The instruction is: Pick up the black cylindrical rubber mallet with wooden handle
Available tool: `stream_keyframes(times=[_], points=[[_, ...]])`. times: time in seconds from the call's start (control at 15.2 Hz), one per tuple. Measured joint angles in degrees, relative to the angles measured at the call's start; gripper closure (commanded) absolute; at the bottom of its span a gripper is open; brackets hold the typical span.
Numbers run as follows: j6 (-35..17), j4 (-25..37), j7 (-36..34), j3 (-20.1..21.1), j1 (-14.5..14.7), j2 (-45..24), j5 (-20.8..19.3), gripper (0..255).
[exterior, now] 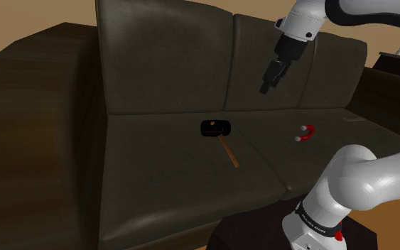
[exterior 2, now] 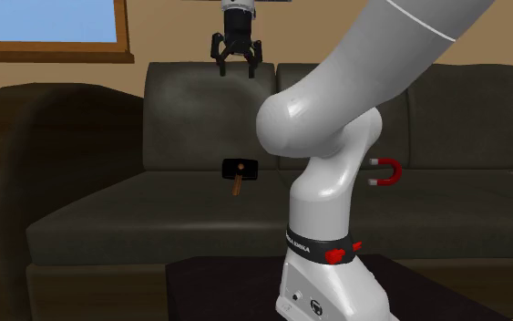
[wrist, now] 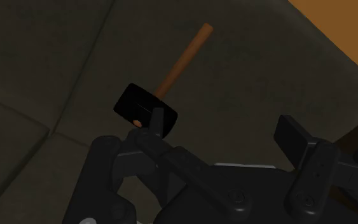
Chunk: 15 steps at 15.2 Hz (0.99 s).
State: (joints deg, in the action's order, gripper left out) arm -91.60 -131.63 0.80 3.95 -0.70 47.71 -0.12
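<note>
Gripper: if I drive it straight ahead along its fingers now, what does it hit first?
Probably the dark sofa seat cushion, just beside the rubber mallet. The open gripper centres on bare cushion, with the mallet's black head ahead of one finger, which might clip it; depth is unclear.

Mallet (exterior: 214, 128): glossy black head, seemingly rubber; smooth wooden handle. Sofa (exterior: 163, 64): dark slightly shiny leather-like upholstery.
</note>
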Motion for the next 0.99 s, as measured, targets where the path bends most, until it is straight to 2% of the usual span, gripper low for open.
stream_keyframes(times=[0.2, 0.66, 0.99], points=[[-1.88, -1.59, -1.05, -0.01, -0.50, -0.58, 0.27, 0], [-14.91, -9.90, -6.43, -0.25, -3.37, -6.91, 1.65, 0], [-23.72, -13.20, -10.36, -0.34, -5.29, -13.37, 2.81, 0]])
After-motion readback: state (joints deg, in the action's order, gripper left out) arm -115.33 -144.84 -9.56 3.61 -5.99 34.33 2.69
